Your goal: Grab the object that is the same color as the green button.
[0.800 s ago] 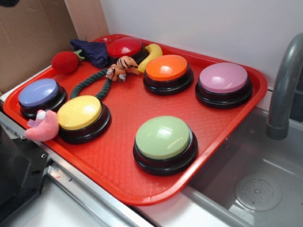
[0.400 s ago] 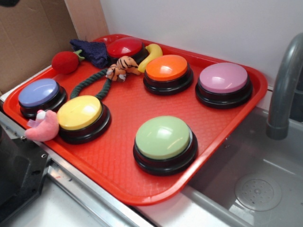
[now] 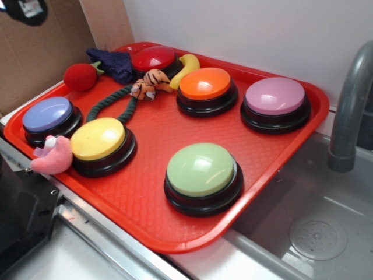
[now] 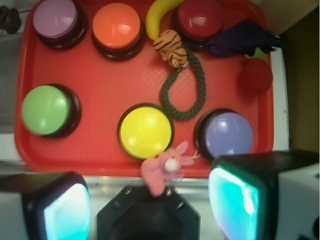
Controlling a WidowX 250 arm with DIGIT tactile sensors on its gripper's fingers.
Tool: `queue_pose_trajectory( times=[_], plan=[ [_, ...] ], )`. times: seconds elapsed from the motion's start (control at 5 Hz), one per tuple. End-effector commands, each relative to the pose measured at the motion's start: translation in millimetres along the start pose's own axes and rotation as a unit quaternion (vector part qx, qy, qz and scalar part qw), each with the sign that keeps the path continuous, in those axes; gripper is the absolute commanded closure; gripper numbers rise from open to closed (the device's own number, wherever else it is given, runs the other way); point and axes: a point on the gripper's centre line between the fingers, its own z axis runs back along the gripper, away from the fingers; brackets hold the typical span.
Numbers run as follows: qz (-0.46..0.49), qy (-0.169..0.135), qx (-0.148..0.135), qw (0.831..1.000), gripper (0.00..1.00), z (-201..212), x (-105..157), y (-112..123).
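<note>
A rectangular red plastic tray (image 3: 274, 153) with a textured floor rests on a counter, beside a grey sink basin (image 3: 315, 227) and a grey curved faucet (image 3: 349, 111) at the right. Six dome-shaped push buttons on round black bases stand on the tray: the pale green dome button (image 3: 201, 169) near the front edge, a yellow dome button (image 3: 98, 139) to its left, a lavender-blue dome button (image 3: 48, 114) at the far left, an orange dome button (image 3: 205, 83) and a pink-mauve dome button (image 3: 275, 95) along the far side, and a dark red dome button (image 3: 154, 58) in the far corner.

The dark green twisted rope loop (image 3: 108, 103) lies flat on the tray floor between the yellow and dark red buttons — its far end joined to a small orange striped tiger plush (image 3: 150, 83). In the wrist view the loop (image 4: 184, 92) forms an oval just beyond the yellow button (image 4: 145, 132). A red plush ball with a green stem (image 3: 81, 76), a dark purple cloth (image 3: 113, 63) and a yellow plush banana (image 3: 185, 69) lie at the far edge; a pink plush toy (image 3: 52, 156) sits at the near left rim.

The gripper (image 4: 150, 202) hangs above the near left rim of the tray, well apart from the rope; its two fingers (image 4: 57, 210) stand wide apart and hold nothing.
</note>
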Motion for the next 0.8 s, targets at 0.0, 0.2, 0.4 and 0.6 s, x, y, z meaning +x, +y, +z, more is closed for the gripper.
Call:
queue_pose_trajectory(
  times=[0.0,0.2,0.4,0.6],
  plan=[
    [0.023,-0.009,0.01,1.0,0.0,-50.6,30.0,47.4],
    [0.049,-0.012,0.024,0.998,0.0,-77.8,38.1,60.6],
    [0.05,-0.03,0.04,0.998,0.0,-109.6,49.9,66.0],
    [0.047,-0.031,0.046,0.997,0.0,-121.0,50.9,71.4]
  ],
)
